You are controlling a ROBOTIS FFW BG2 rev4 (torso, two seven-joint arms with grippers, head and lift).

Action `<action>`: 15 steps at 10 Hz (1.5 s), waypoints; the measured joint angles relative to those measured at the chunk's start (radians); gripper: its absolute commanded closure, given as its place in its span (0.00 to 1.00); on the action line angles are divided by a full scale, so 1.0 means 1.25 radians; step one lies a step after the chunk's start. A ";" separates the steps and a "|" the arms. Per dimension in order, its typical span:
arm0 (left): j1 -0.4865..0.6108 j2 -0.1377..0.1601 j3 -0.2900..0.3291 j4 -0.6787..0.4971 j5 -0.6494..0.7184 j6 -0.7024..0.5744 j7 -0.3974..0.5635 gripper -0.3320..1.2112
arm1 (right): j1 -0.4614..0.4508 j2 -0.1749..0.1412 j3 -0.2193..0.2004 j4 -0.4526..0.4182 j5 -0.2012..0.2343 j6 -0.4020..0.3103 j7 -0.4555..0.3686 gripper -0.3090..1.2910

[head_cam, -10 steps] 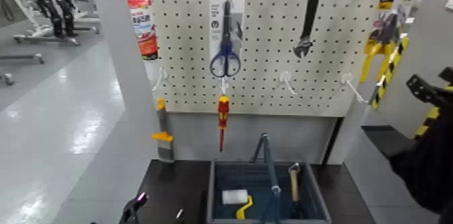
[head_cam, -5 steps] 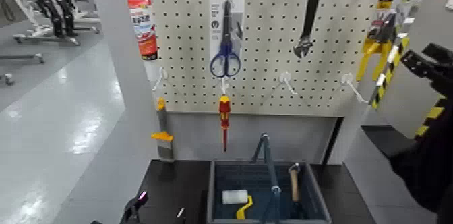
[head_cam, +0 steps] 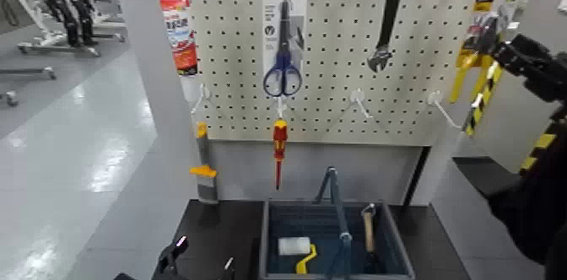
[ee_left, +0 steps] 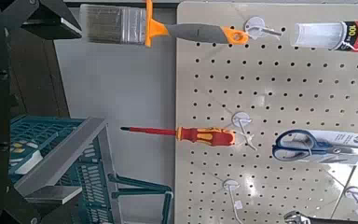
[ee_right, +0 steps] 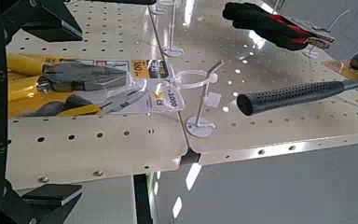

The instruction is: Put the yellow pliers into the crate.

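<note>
The yellow pliers (head_cam: 467,62) hang on their card at the pegboard's upper right edge. In the right wrist view the yellow pliers (ee_right: 70,89) lie close in front of the camera, between the spread dark fingers. My right gripper (head_cam: 512,54) is raised just right of them, open and holding nothing. The crate (head_cam: 268,237), dark blue-grey with a tall handle bar, sits on the black table below the board; the crate (ee_left: 56,154) also shows in the left wrist view. My left gripper (head_cam: 198,262) waits low at the table's left, open and empty.
On the pegboard hang blue scissors (head_cam: 281,51), a black wrench (head_cam: 384,26), a red and yellow screwdriver (head_cam: 278,144), a brush (head_cam: 202,165) and a tube (head_cam: 179,30). A paint roller (head_cam: 297,248) and a hammer (head_cam: 369,224) lie in the crate. Bare hooks (head_cam: 359,99) stick out.
My right gripper has risen and moved left, from the right edge of the head view up to beside the hanging pliers. The left arm has barely moved.
</note>
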 measured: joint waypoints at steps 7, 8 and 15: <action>-0.011 0.010 -0.011 0.001 -0.002 -0.001 0.000 0.30 | -0.096 -0.009 0.104 0.114 -0.047 -0.005 0.060 0.89; -0.011 0.010 -0.011 0.001 -0.002 -0.002 0.000 0.30 | -0.097 -0.010 0.106 0.117 -0.046 0.000 0.061 0.95; -0.010 0.010 -0.011 0.001 -0.002 -0.006 0.001 0.30 | -0.106 -0.014 0.119 0.117 -0.042 0.003 0.057 0.95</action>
